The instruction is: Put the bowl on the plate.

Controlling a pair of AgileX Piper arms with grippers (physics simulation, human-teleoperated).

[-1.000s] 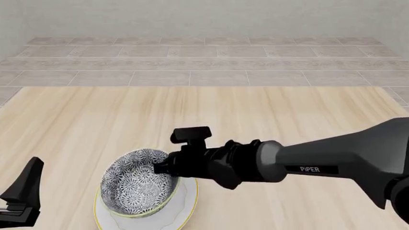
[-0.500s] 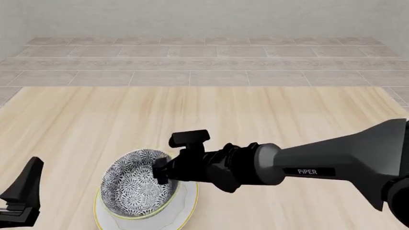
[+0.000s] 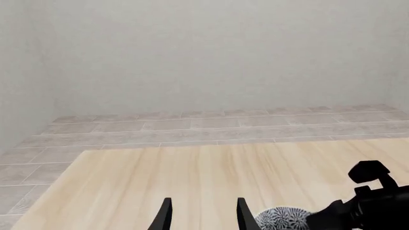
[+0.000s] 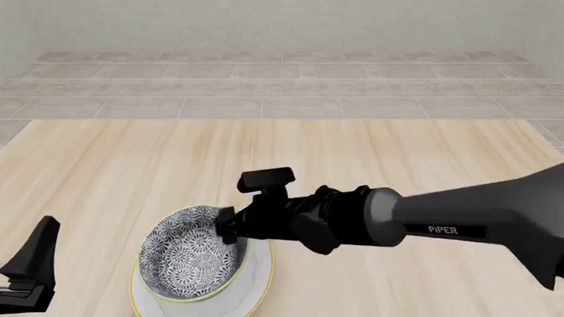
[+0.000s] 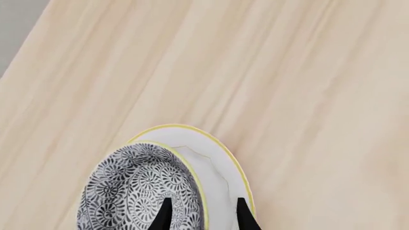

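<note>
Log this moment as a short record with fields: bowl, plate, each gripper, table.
bowl: sits on the plate, off-centre toward its left side
plate: flat on the table, near edge cut off in the front view
right gripper: open, fingers straddling the bowl's rim
left gripper: open, holds nothing, apart from the bowl
table: pale wood

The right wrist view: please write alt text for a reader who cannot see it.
A patterned grey-and-white bowl sits on a white plate with a yellow rim, on a pale wooden table. The two dark fingertips of the right gripper straddle the bowl's rim, one over the bowl's inside and one over the plate.
</note>
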